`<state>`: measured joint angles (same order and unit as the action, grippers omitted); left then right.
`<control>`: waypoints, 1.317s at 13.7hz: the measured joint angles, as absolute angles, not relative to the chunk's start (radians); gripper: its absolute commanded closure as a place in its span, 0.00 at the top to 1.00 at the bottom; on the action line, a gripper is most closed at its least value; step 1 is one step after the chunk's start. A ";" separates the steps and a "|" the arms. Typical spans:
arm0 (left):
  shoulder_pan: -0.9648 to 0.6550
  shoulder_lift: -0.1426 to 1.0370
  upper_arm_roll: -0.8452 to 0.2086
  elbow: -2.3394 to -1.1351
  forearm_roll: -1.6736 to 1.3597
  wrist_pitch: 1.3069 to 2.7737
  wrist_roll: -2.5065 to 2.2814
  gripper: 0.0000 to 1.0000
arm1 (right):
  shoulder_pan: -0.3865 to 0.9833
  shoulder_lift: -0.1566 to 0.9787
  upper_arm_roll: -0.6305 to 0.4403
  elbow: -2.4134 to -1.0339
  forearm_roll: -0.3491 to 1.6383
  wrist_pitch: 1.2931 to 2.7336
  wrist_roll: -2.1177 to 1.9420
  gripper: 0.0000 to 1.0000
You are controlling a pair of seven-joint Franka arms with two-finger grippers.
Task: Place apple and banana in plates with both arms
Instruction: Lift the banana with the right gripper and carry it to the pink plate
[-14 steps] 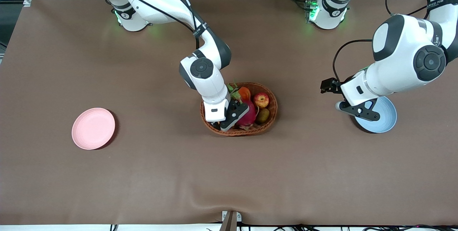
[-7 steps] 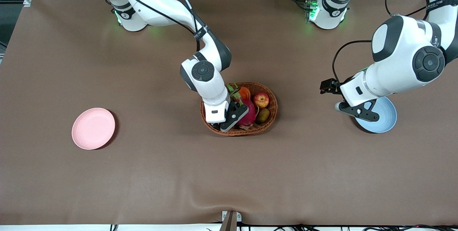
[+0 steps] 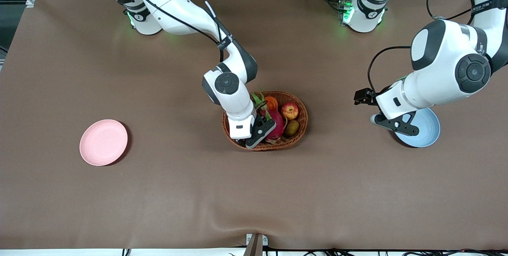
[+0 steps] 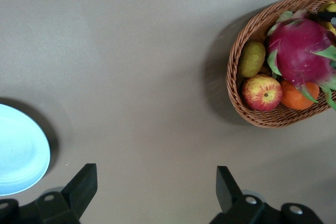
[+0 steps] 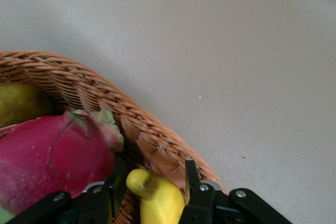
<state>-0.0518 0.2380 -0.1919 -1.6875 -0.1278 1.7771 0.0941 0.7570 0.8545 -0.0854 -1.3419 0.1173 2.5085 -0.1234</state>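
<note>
In the wicker basket (image 3: 304,123), the red-and-yellow apple (image 3: 290,110) (image 4: 262,92) lies at the rim toward the left arm's end. My right gripper (image 3: 248,138) (image 5: 155,184) is down at the basket's other end, still closing around the yellow banana (image 5: 157,199), with a finger to each side. From the front the banana is hidden under that gripper. The pink plate (image 3: 103,142) lies toward the right arm's end. My left gripper (image 3: 391,124) (image 4: 156,187) hangs open and holds nothing, over the table at the edge of the blue plate (image 3: 428,129) (image 4: 21,150).
A magenta dragon fruit (image 3: 278,126) (image 5: 52,156), an orange (image 3: 271,102) and a brown kiwi (image 3: 292,128) share the basket with the apple. Brown cloth covers the whole table (image 3: 254,192).
The right gripper has sunk a little deeper into the basket and its fingers have barely begun to close around the banana. The left arm has hardly moved.
</note>
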 measured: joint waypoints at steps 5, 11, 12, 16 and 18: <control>-0.052 0.238 -0.192 -1.687 -0.128 1.778 0.094 1.00 | 0.760 0.858 -0.085 -1.330 0.117 2.509 -0.123 0.00; -0.052 0.238 -0.192 -1.688 -0.128 1.778 0.094 1.00 | 0.760 0.842 -0.093 -1.298 0.125 2.495 -0.122 0.00; -0.052 0.238 -0.192 -1.688 -0.128 1.779 0.094 1.00 | 0.758 0.830 -0.095 -1.292 0.128 2.464 -0.121 0.00; -0.052 0.239 -0.193 -1.688 -0.128 1.779 0.094 1.00 | 0.703 0.689 -0.116 -1.267 0.183 2.263 -0.115 0.00; -0.052 0.239 -0.193 -1.689 -0.128 1.779 0.094 1.00 | 0.628 0.593 -0.119 -1.267 0.185 2.123 -0.115 0.00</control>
<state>-0.0522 0.2387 -0.1933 -1.6886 -0.1278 1.7791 0.0943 0.6281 0.5930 -0.1194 -1.2667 0.1849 2.1226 -0.1149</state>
